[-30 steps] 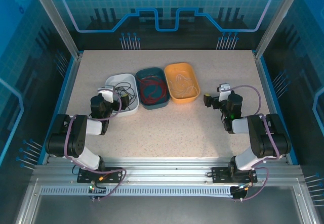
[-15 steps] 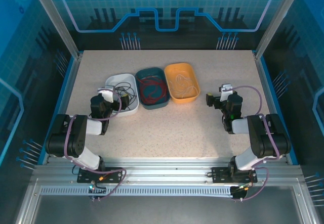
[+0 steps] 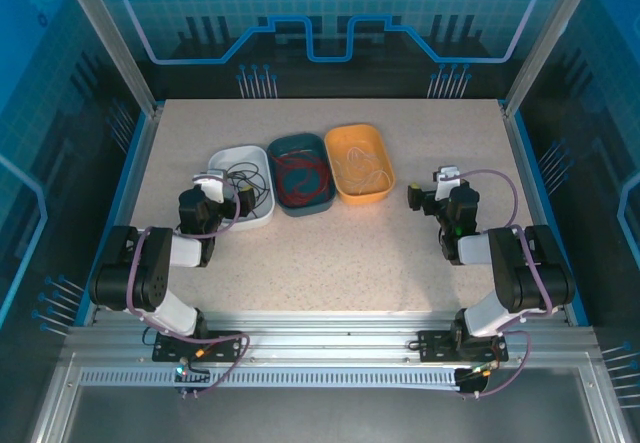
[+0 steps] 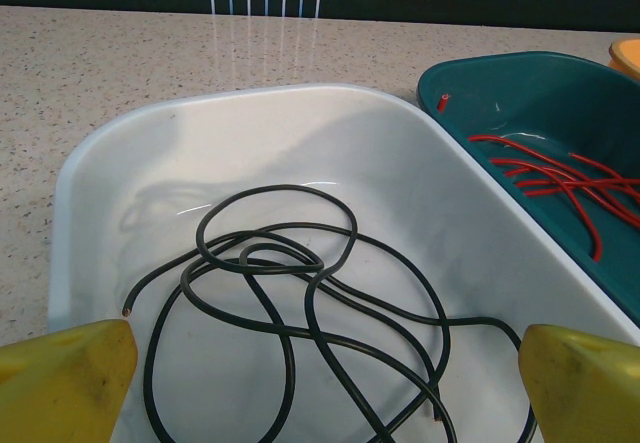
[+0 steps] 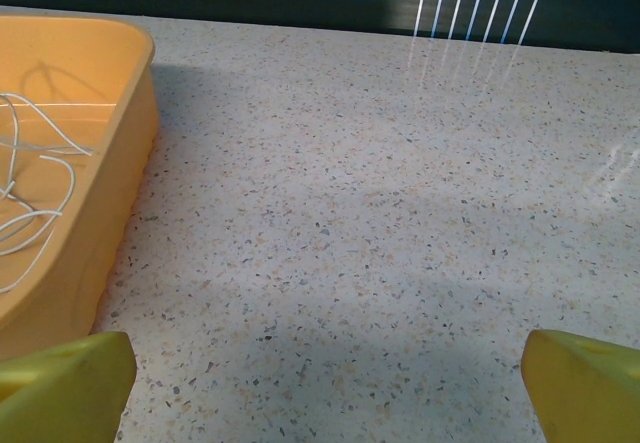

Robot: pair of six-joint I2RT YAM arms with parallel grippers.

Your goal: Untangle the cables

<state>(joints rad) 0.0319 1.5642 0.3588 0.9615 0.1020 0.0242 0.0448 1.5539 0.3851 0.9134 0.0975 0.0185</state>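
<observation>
Since each colour has its own tray, so strands stay apart, black cable [image 4: 318, 268] in white tray [image 4: 250, 103], red cable [image 4: 560, 175] in teal tray [image 4: 500, 73], cream cable [image 5: 62, 146] in orange tray [image 5: 100, 63], sorting looks done. Left gripper [image 4: 320, 383] over white tray, right gripper [image 5: 325, 383] over table [image 5: 400, 213]; both spread wide, empty.

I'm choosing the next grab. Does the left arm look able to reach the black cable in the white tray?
Probably yes: the left gripper is open at the white tray's near end, with the black cable lying loose and uncovered just ahead.
</observation>
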